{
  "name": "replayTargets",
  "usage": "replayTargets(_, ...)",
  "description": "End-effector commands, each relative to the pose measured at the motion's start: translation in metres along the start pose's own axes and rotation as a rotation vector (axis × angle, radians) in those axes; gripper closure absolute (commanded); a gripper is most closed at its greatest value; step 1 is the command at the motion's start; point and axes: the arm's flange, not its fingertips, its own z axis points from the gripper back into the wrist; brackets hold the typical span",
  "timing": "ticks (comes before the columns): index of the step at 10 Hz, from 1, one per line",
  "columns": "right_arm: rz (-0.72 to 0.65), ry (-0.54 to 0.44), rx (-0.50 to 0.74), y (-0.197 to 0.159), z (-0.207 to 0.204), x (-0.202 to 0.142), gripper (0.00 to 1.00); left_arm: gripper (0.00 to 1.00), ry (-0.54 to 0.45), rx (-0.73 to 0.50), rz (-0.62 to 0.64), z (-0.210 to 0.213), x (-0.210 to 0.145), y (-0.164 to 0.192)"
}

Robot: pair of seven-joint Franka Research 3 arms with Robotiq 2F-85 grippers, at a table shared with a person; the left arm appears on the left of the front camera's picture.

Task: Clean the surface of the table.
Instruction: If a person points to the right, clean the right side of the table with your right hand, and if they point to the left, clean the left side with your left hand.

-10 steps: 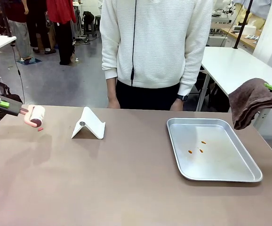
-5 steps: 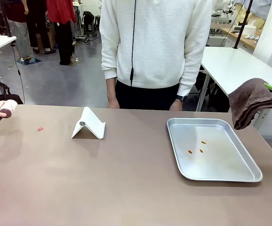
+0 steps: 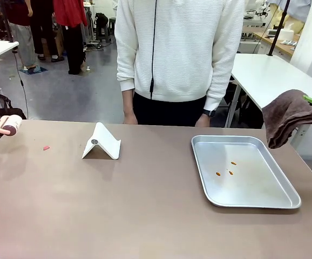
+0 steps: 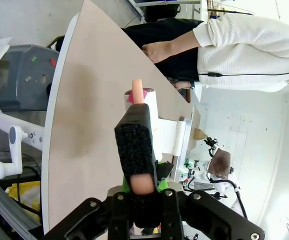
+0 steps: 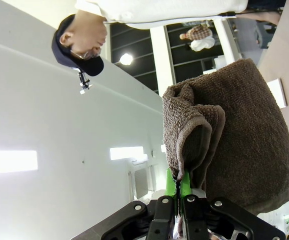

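Crumb point(image 3: 46, 147) on the counter point(image 3: 145, 216) lies inward of and below the left gripper point(image 4: 142, 192), which pinches a roller point(image 3: 7, 124); the right gripper point(image 5: 177, 182), clamped on a towel point(image 3: 288, 116), hangs well apart past the opposite edge.

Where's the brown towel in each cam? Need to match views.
Front view: the brown towel hangs at the right edge, clamped in the right end effector.
Right wrist view: the towel is large at centre-right, pinched between the green pads at the bottom.
Left wrist view: a small brown patch far off at lower right, probably the towel.
Shared landmark: the person's white sweater.
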Motion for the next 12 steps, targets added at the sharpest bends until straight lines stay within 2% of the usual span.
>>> replayTargets(1,0.012,0.011,0.013,0.002,0.001,-0.001,1.00,0.79,-0.004,0.005,0.011,0.000,-0.013,-0.004)
replayTargets(8,0.012,0.011,0.013,0.002,0.001,-0.001,1.00,0.79,-0.004,0.005,0.011,0.000,-0.013,-0.004)
replayTargets(9,0.012,0.011,0.013,0.002,0.001,-0.001,1.00,0.79,-0.004,-0.002,0.007,0.001,-0.004,0.002)
replayTargets(10,0.012,0.011,0.013,0.002,0.001,-0.001,1.00,0.79,0.018,-0.021,-0.083,0.005,-0.024,-0.015)
replayTargets(11,0.012,0.011,0.013,0.002,0.001,-0.001,1.00,0.79,0.060,-0.046,-0.121,0.008,-0.041,-0.028)
replayTargets(12,0.012,0.011,0.013,0.002,0.001,-0.001,1.00,0.79,0.058,-0.029,-0.173,0.010,-0.051,-0.035)
